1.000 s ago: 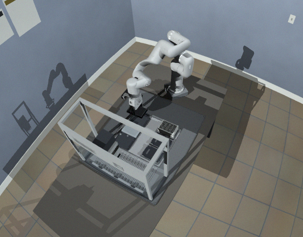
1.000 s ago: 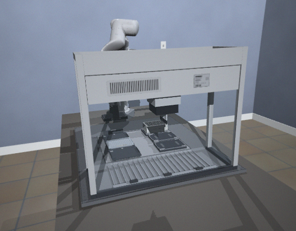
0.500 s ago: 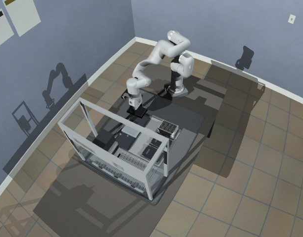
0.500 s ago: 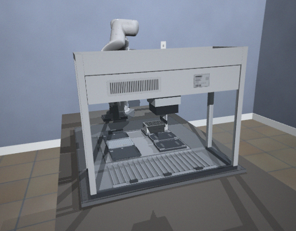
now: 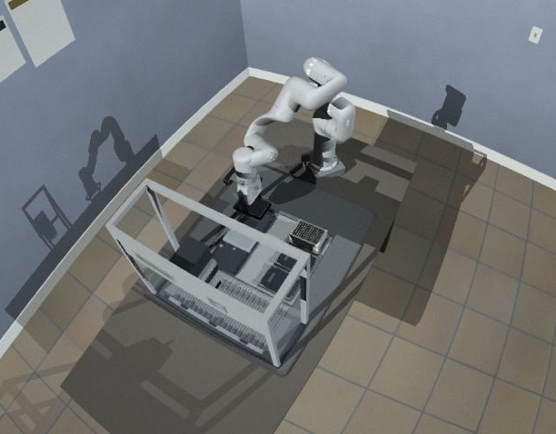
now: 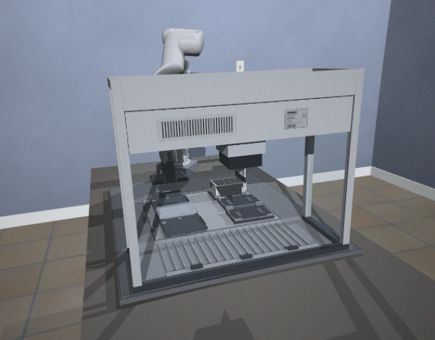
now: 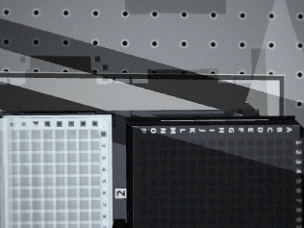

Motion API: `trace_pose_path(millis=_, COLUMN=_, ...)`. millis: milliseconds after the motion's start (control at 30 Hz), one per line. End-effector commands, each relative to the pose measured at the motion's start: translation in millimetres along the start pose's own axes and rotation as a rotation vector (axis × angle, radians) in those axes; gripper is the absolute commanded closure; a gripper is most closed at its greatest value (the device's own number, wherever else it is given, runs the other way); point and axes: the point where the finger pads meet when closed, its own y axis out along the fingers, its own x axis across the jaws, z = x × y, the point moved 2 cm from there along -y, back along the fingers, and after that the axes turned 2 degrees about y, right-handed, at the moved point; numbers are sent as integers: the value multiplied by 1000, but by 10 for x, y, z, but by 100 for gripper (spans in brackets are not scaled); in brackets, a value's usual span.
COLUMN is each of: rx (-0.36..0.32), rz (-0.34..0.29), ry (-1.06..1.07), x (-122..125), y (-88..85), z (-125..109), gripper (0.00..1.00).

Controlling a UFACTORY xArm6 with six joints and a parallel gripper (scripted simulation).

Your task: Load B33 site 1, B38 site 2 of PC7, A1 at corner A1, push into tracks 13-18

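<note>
My gripper (image 5: 251, 204) is shut on B33 (image 7: 212, 172), a black 384-well plate, and holds it level above the handle end of carrier PC7 (image 6: 178, 215). The held plate also shows in the exterior view (image 6: 168, 178). B38 (image 7: 55, 169), a white 96-well plate, sits on the carrier's middle site beside the label 2 (image 7: 120, 193); it also shows in the top view (image 5: 240, 240). The carrier lies on the apron in front of the rails (image 6: 232, 245). B83 (image 5: 307, 234), the deep-well block, sits in nest S1. The fingers are hidden in the wrist view.
Nests S2 (image 6: 239, 200) and S3 (image 6: 251, 213) are empty. The instrument's white frame (image 6: 232, 109) stands over the deck, with a dark head (image 6: 242, 155) hanging under its beam. A frame post (image 5: 159, 210) stands near the carrier.
</note>
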Motion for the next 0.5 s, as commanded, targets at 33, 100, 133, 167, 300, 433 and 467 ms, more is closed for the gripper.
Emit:
trace_pose_path(millis=33, rx=2, rz=5, ry=0, x=-19, y=56, z=5, gripper=100)
trace_pose_path(millis=100, rx=2, rz=5, ry=0, x=-19, y=89, z=5, gripper=100)
trace_pose_path(millis=133, rx=2, rz=5, ry=0, x=-19, y=106, z=5, gripper=100)
trace_pose_path(millis=167, rx=2, rz=5, ry=0, x=-19, y=123, z=5, gripper=100)
trace_pose_path(millis=300, rx=2, rz=5, ry=0, x=-19, y=189, z=5, gripper=100)
trace_pose_path(millis=433, rx=2, rz=5, ry=0, x=-19, y=256, z=5, gripper=100)
trace_pose_path(millis=467, rx=2, rz=5, ry=0, x=-19, y=256, z=5, gripper=100)
